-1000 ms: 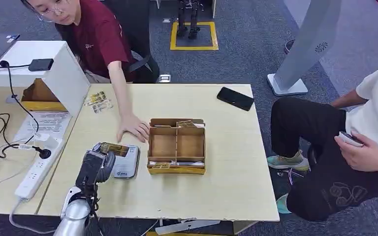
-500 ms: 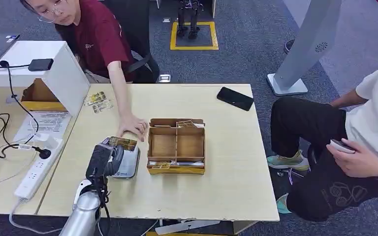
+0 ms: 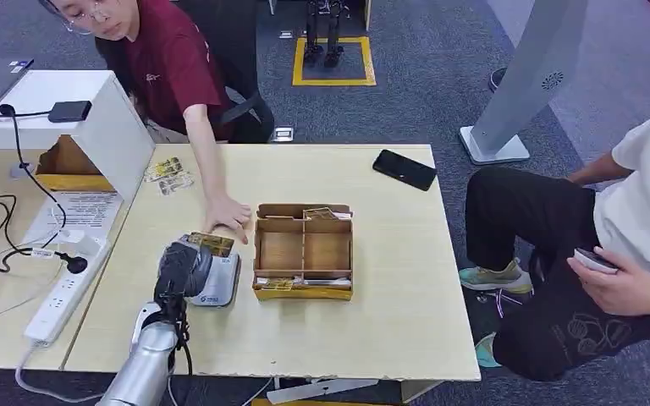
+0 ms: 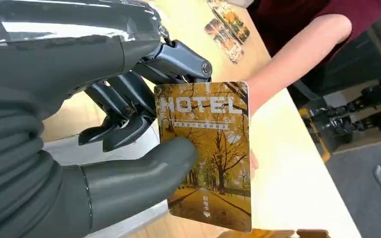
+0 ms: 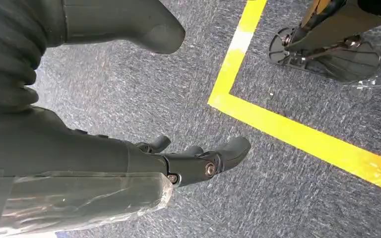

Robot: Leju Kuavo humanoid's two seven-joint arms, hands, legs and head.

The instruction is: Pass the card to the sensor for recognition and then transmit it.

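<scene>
Currently, step in hand: presenting the card to the sensor; recognition is judged under way or about to be, transmission not yet done.

Item 1, left robot hand [image 3: 184, 269]: clamped on the hotel key card [image 4: 206, 153], thumb pressed on the printed face, darker fingers behind it. In the head view the hand hangs over the left side of the sensor.

Item 2, hotel key card: yellow, an autumn avenue of trees and the word HOTEL. It juts beyond the fingertips, face toward the wrist camera, over the far edge of the sensor in the head view. Whether it touches the sensor cannot be told.

Item 3, sensor [image 3: 218, 286]: flat grey-white card reader on the worktop [image 3: 389, 296], directly beneath the left robot hand.

Item 4, cardboard tray [image 3: 305, 251]: four compartments, just beside the hand on its inner side; cards lie along its near and far rims.

Item 5, person's hand [image 3: 228, 216]: flat on the worktop just beyond the held card.

Item 6, right robot hand [image 5: 198, 161]: fingers loosely apart, holding nothing, hanging over grey carpet.

Next move, as judged: keep the card's face near the reader until read, then carry it onward, firmly pinched, toward the tray or the person's hand.
</scene>
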